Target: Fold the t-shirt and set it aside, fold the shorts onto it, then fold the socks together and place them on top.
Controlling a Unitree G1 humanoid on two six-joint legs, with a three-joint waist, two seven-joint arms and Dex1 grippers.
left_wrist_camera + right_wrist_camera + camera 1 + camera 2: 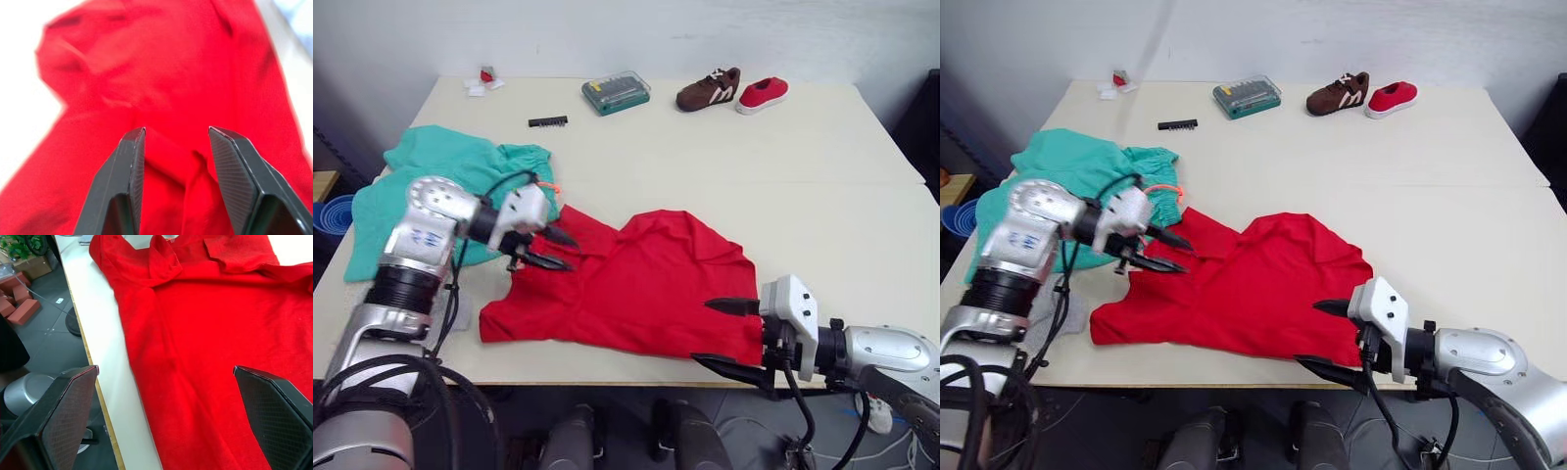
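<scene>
we see the t-shirt spread on the worktop. both jaws gape open at its edges: left gripper, right gripper.

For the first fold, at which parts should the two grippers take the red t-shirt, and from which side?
A judgement: the t-shirt lies spread flat, collar end toward the robot's left. The left gripper, jaws open, could pinch the collar-end edge under it from above. The right gripper, jaws open, could take the hem corner at the table's near edge, coming in from the robot's side.
</scene>
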